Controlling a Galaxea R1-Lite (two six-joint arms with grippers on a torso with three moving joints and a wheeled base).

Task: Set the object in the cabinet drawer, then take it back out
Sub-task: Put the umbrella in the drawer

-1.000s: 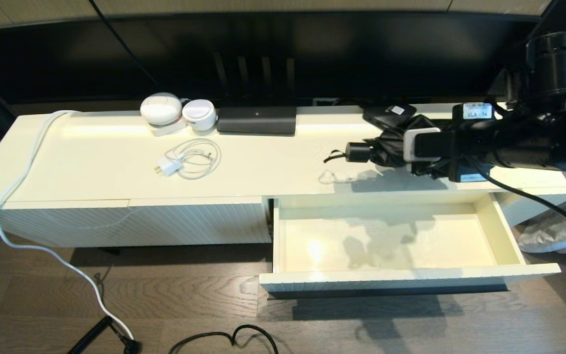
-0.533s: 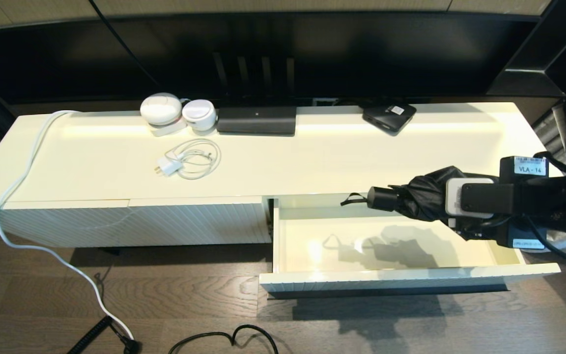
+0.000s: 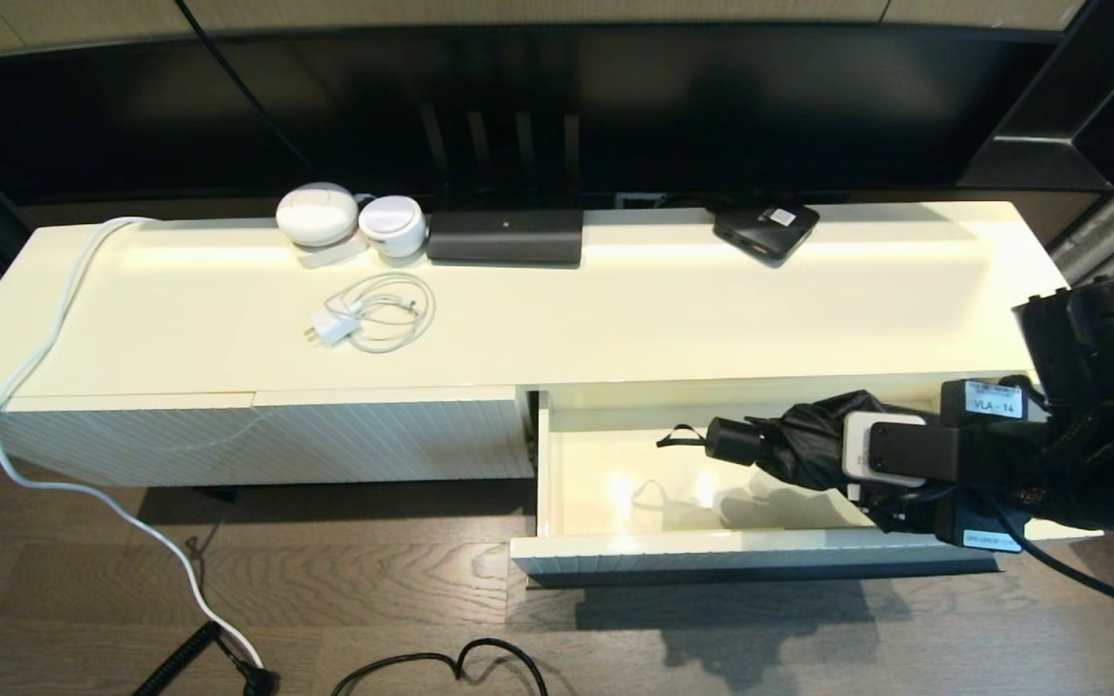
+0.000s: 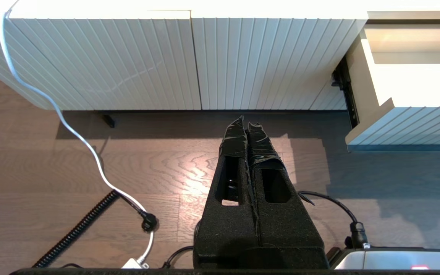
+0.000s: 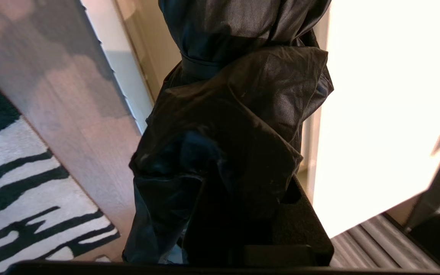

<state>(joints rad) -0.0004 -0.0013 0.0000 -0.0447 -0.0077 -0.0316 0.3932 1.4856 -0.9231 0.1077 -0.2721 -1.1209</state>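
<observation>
Umbrella fabric (image 5: 227, 114) is being shown bunched and glossy at the very front of the right wrist view, where black folds are being pinched by the right gripper (image 5: 243, 198), whose jaws are clenched on the bundle. In the head view, at the lower right of the frame, the right gripper (image 3: 866, 449) is being seen gripping the umbrella (image 3: 799, 445) by its loose canopy, with the short black handle pointing toward the frame's left and the thin wrist loop dangling past it. The umbrella is being held roughly level over the right half of the open cabinet drawer (image 3: 557, 483), not yet down between its walls; it is not touching the drawer floor, and a shadow is being cast on the floor beneath it. The first half of the task is therefore judged as being nearly completed: the drawer is already standing pulled out, but the umbrella is not yet being released, and the taking-out is being left entirely. In the left wrist view the left gripper (image 4: 247, 126) is being kept parked over the wooden floor, its fingers pressed together and empty. Farther back, in the upper part of the head view, the cabinet top (image 3: 615, 319) is carrying a coiled white charger cable (image 3: 373, 314) and a flat black box (image 3: 767, 230).
</observation>
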